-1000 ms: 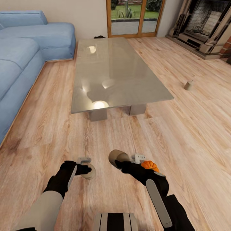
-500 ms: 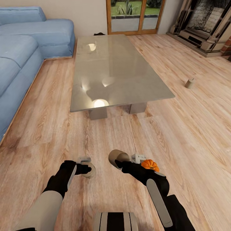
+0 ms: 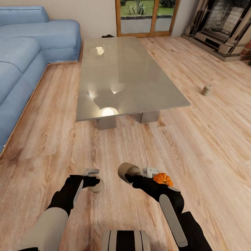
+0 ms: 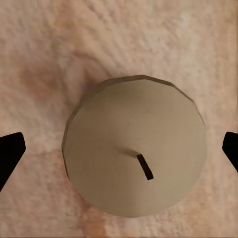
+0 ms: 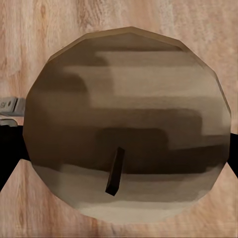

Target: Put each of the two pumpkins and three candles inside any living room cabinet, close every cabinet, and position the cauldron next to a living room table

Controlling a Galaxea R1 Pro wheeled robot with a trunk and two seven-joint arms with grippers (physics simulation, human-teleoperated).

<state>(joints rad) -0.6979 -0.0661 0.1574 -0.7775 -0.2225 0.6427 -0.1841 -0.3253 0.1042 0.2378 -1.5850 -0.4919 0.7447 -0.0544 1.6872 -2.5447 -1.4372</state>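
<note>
Left gripper [image 4: 119, 153] spread open above a stub candle [image 4: 135, 151] on the floor, right gripper [image 3: 134, 174] clamping another candle [image 3: 126, 170]: likely light, rigid, smooth-sided; pinch across its round flanks.

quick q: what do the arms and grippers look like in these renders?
The arms differ: pale grey-beige forearm shell on the left, mostly black arm on the right, glossy black wrists, a long grey inlay strip along each. The left gripper and right gripper have black fingers and small light-grey brackets at the tips. No cables or markings are visible. The trunk top is striped grey and black.
</note>
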